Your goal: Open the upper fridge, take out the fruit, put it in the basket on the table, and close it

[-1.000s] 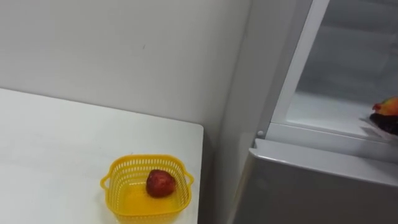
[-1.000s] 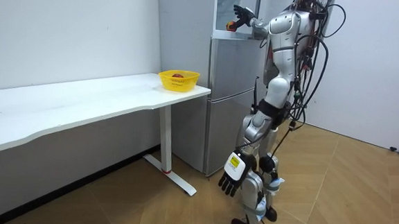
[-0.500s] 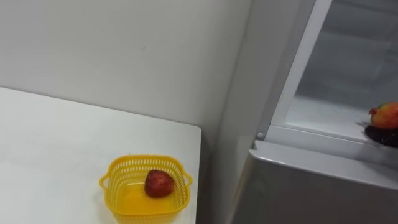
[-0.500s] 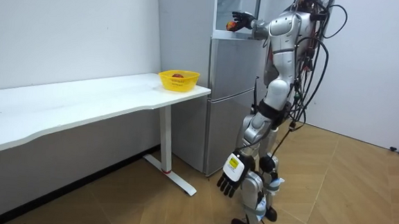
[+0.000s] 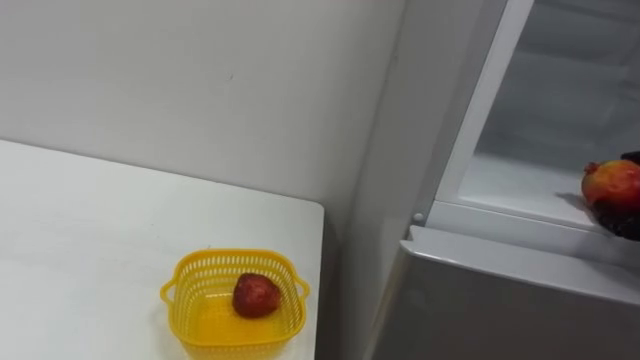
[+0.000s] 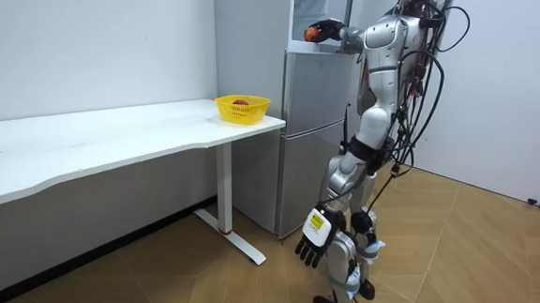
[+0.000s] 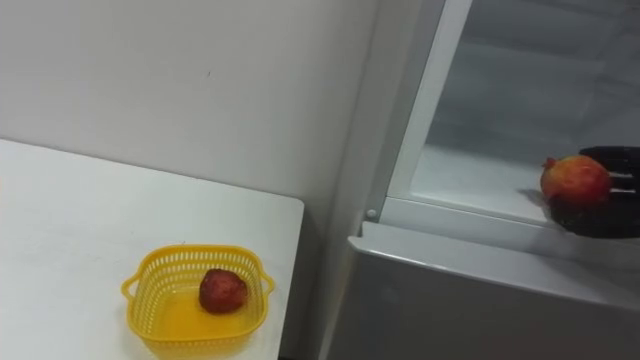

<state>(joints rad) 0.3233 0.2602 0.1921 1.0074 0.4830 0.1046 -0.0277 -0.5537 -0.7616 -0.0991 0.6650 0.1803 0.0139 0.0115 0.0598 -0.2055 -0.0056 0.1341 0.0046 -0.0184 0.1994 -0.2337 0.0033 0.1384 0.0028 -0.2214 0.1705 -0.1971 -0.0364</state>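
Note:
A red-orange round fruit (image 7: pixel 575 180) rests in my right hand (image 7: pixel 603 216) at the front edge of the open upper fridge compartment (image 5: pixel 520 185). The dark hand cups it from below with fingers curled round it. In the room view I stand upright facing the fridge (image 6: pixel 309 126), right hand (image 6: pixel 328 27) raised to the upper compartment with the fruit (image 6: pixel 310 32) in it. My left hand (image 6: pixel 313 239) hangs low beside my leg, fingers relaxed. A yellow basket (image 5: pixel 190 300) at the table's near corner holds a dark red fruit (image 5: pixel 257 295).
The white table (image 5: pixel 80 250) runs up to the fridge's side wall. The closed lower fridge door (image 5: pixel 500 300) lies just under the hand. The upper compartment's white frame (image 5: pixel 480 110) stands left of the hand. In the room view, wooden floor (image 6: pixel 470 258) lies open behind me.
The fruit has come further left and toward the compartment's front edge in my right hand. In the room view the hand's fingers went from spread to closed round the fruit.

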